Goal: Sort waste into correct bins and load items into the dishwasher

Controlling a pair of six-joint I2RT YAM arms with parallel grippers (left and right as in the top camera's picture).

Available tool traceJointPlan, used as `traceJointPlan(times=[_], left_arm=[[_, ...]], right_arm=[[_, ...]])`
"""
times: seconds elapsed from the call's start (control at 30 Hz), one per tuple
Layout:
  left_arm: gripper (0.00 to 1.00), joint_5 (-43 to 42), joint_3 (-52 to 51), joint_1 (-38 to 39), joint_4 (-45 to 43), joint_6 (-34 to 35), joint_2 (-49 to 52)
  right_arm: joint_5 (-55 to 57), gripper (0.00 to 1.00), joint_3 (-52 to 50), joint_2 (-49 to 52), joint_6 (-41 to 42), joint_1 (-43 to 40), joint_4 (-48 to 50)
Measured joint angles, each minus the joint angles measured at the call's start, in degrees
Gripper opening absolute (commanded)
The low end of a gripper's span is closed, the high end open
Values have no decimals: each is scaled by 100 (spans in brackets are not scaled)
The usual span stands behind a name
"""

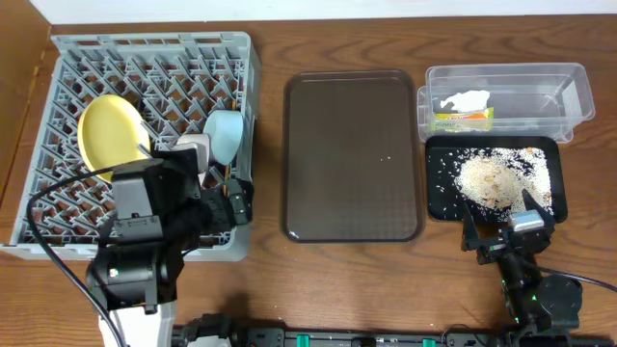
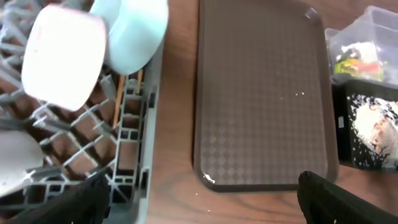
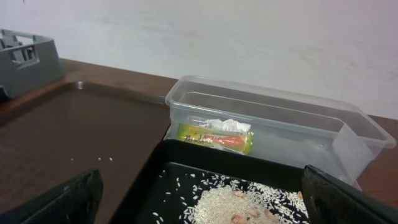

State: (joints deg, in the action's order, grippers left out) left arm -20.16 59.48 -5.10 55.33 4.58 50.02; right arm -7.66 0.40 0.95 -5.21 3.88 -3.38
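You'll find the waste at the right end of the bench (image 1: 270, 289). The green-and-yellow wrapper (image 1: 463, 120) and the crumpled white tissue (image 1: 465, 100) lie together at the left end of the clear tub (image 1: 540, 96). The rice scraps (image 1: 492, 178) are heaped in the black tray (image 1: 430, 207) just in front of the tub, with loose grains scattered to the left of the heap.

The dishes are in the grey rack (image 1: 154, 40) at the far left. The yellow plate (image 1: 111, 135) stands on edge among the pegs. The light blue bowl (image 1: 227, 133) and the white cup (image 1: 196, 151) sit side by side near the rack's right wall. In the left wrist view the chopsticks (image 2: 119, 96) show as thin wooden strips just below the bowl.

Between rack and bins lies the dark brown serving tray (image 1: 352, 154), with a few pale specks on it.

Your left tool (image 2: 202, 180) is spread wide with nothing between its fingers, over the rack's right wall and the strip of bench beside the serving tray. Your right tool (image 3: 202, 186) is likewise spread and holds nothing, over the near rim of the black tray.

From overhead your left arm (image 1: 145, 222) covers the rack's near right part, so you cannot see what lies beneath it. A white rounded shape (image 2: 15, 165) at the lower-left edge of the left wrist view is cut off, and you cannot tell whether it is the white bowl. The cup is blurred in that view.
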Motion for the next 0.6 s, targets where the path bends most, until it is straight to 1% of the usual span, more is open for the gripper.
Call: traceJointPlan(times=[0.13, 0.23, 0.3, 0.33, 0.43, 0.57, 0.6], left_arm=[[97, 214, 0, 494, -118, -11, -286], [97, 765, -105, 909, -870, -15, -772], [97, 1139, -354, 1062, -1346, -22, -1231], [97, 1325, -647, 1119, -1753, -31, -1547], [97, 1655, -1530, 1158, -2487, -33, -2365], [97, 1810, -2798, 1161, -3663, -33, -3335], [97, 1827, -2973, 1161, -3775, -31, -3464]], right_arm=[[0, 99, 0, 0, 0, 0, 0], [-2, 99, 0, 2, -2, 0, -2], [0, 99, 0, 2, 0, 0, 0], [0, 99, 0, 2, -2, 0, -2], [-2, 99, 0, 2, 0, 0, 0], [0, 99, 0, 4, 0, 0, -2], [0, 99, 0, 4, 0, 0, 0]])
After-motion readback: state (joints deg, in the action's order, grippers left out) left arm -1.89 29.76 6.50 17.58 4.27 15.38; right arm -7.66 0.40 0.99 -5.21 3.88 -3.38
